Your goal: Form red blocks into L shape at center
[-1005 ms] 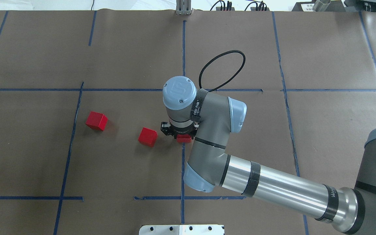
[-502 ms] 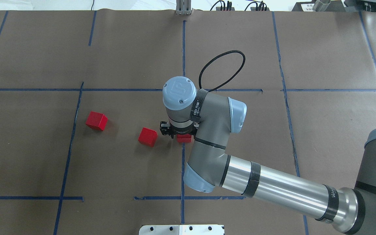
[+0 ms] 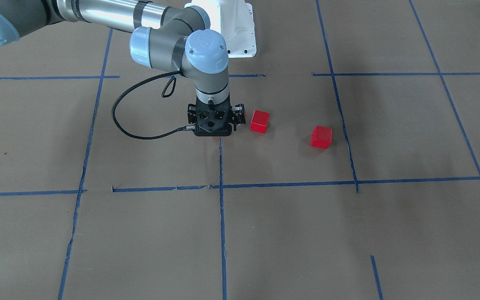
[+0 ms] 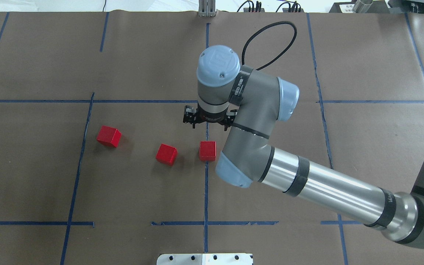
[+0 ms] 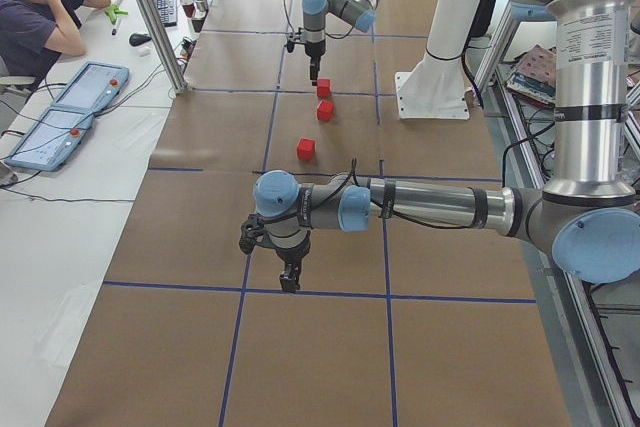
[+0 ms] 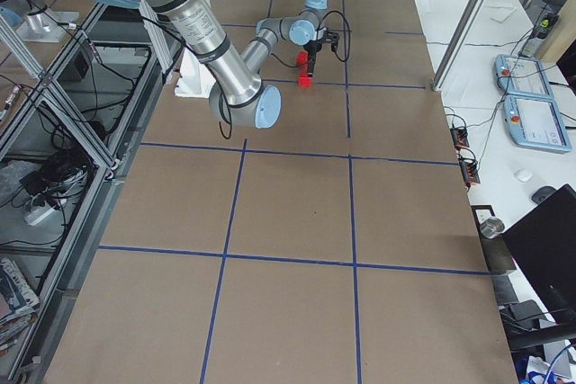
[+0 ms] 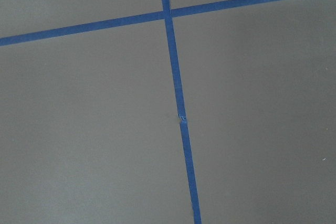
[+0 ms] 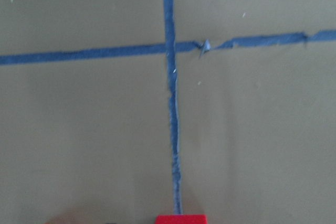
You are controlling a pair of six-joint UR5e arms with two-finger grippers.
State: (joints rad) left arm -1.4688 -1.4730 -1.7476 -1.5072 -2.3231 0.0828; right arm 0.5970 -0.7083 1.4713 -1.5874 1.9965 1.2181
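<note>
Right arm [image 4: 307, 187]: right jaws released, holding nothing, raised off the tabletop [image 4: 31, 176]. Red block [image 4: 207, 151] free on the blue tape line [image 4: 205, 191] below them; second block [image 4: 166, 154] near, to their left; third block [image 4: 109, 136] farther left; the last two inside one cell [image 4: 138, 191]. Left arm [image 5: 430, 205]: left jaws open.

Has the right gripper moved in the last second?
Yes. The right gripper moved off the red block, mostly upward.
</note>
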